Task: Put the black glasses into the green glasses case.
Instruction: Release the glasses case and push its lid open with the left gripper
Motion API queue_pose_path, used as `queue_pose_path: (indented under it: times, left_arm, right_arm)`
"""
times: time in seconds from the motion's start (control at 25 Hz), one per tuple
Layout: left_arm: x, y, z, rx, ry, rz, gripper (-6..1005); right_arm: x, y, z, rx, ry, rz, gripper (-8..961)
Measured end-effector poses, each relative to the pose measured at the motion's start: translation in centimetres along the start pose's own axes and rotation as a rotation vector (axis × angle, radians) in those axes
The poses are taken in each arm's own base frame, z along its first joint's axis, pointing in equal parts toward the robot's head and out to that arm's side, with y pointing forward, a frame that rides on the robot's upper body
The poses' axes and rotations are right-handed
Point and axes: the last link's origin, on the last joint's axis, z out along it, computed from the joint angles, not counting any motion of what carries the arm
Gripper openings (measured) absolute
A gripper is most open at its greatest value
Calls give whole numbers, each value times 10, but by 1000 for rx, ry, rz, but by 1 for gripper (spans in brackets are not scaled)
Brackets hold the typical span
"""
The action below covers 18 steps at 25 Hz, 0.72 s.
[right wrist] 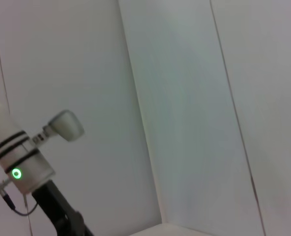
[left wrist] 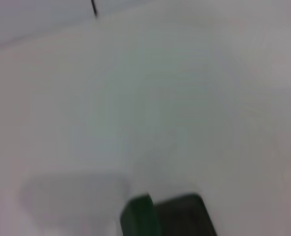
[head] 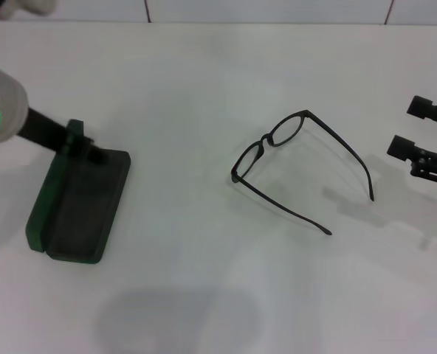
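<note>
The black glasses (head: 296,166) lie in the middle of the white table, temple arms unfolded and pointing toward the near right. At the left the green glasses case (head: 82,203) lies open, its lid standing along its left side and its dark inside facing up. My left gripper (head: 84,145) is above the case's far end. The left wrist view shows one end of the case (left wrist: 177,216). At the right edge, clear of the glasses, my right gripper (head: 415,127) is open and holds nothing.
The white table (head: 204,295) runs back to a tiled wall. Bare surface separates the case from the glasses. The right wrist view shows only the wall and my left arm (right wrist: 25,164).
</note>
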Motion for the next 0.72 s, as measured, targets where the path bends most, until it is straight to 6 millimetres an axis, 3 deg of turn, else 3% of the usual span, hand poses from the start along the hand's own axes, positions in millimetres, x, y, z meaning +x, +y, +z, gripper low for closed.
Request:
queue_pose_path:
  times: [0.16, 0.72]
  left_arm:
    - [-4, -4, 10, -1, -35, -29, 730]
    - [-5, -21, 13, 38, -22, -50, 701]
  right_arm:
    - [1, 1, 3, -9, -3, -3, 851]
    - [3, 5, -1, -18, -17, 13, 852]
